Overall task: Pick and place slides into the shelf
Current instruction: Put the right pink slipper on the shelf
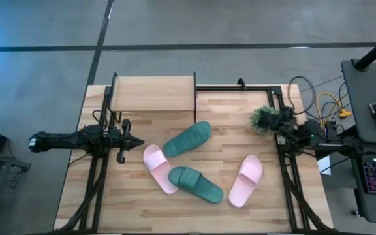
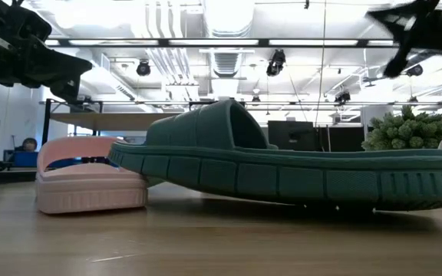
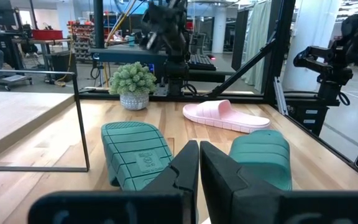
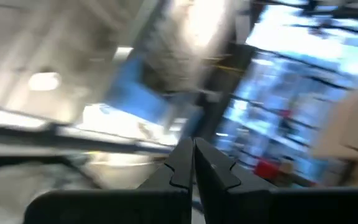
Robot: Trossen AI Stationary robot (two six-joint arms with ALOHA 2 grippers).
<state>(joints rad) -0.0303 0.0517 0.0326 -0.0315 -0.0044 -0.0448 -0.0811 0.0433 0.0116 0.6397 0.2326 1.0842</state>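
Observation:
Four slides lie on the table. A dark green one point(image 1: 188, 138) rests sole up in the middle, and its tread faces my left wrist camera point(image 3: 135, 152). A pale pink one point(image 1: 158, 168) lies beside a second green one point(image 1: 196, 184), which is upright with its strap up point(image 3: 260, 158). The other pink one point(image 1: 245, 180) lies toward the right. The shelf point(image 1: 152, 94) stands at the far left of the table. My left gripper point(image 1: 136, 142) is shut and hovers left of the slides, touching nothing. My right gripper point(image 1: 281, 134) is shut and raised by the plant, tipped up toward the ceiling.
A small potted plant point(image 1: 266, 117) stands at the far right, just beside my right gripper. The shelf's black frame point(image 3: 79, 118) rises close to my left gripper's side. Cables and a keyboard lie off the table's right edge. Bare wood shows along the near edge.

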